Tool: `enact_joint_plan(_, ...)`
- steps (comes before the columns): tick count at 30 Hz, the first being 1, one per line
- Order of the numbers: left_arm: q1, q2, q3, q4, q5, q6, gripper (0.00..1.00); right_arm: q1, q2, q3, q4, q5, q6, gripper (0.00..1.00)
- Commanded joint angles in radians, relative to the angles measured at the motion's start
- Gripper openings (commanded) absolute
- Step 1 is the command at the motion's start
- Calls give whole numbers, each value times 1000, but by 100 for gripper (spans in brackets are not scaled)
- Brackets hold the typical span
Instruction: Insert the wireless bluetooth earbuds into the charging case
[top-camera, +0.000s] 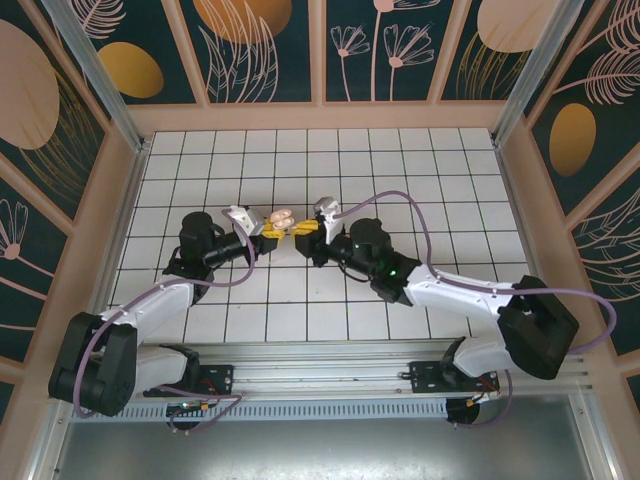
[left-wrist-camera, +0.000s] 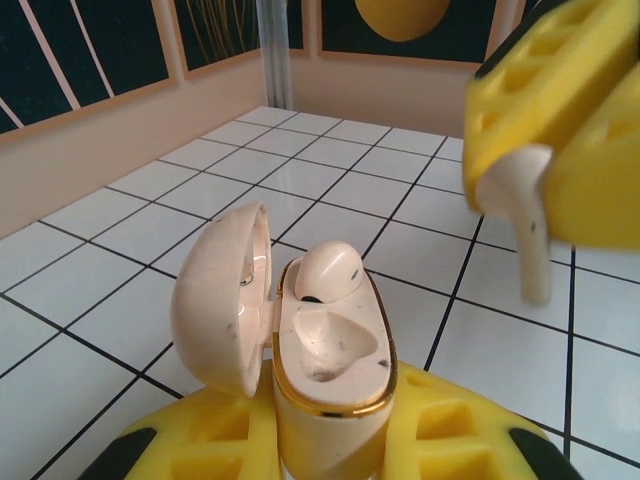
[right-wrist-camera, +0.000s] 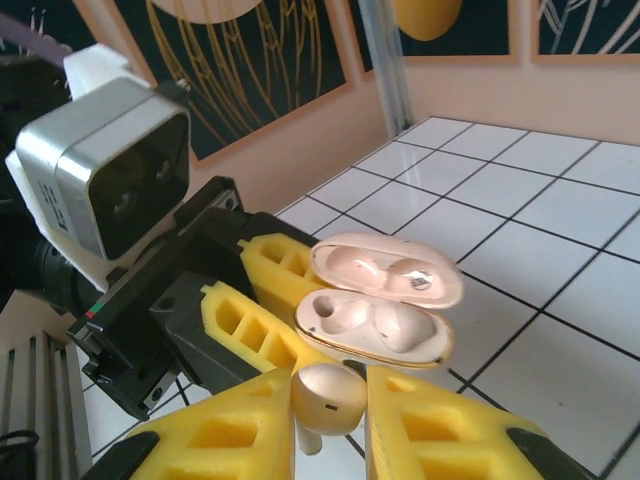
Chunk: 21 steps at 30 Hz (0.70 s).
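In the top view, the left fingers (top-camera: 268, 233) and right fingers (top-camera: 303, 228) are seen tip to tip, the charging case (top-camera: 281, 217) between them, its detail too small to read. In the left wrist view, the open case is clamped in the left fingers, one earbud (left-wrist-camera: 328, 272) seated, one socket empty. In the right wrist view, the second earbud (right-wrist-camera: 328, 398) is pinched between the right fingers, near the case, its stem partly hidden.

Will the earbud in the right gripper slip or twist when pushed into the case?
Probably slippery: the earbud is glossy and rounded, pinched at its head. Its stem hangs free, so it may pivot.
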<state>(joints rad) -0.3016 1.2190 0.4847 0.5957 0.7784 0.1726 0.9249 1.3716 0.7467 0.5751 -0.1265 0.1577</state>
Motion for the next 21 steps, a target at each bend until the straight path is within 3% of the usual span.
enact_joint_plan(1, -5, -22, -4, 38, 24, 25, 9, 9, 38, 56, 111, -21, -46, 21)
enact_joint_plan(21, -5, -41, 11, 7, 13, 3, 9, -2, 118, 103, 174, -26, -98, 22)
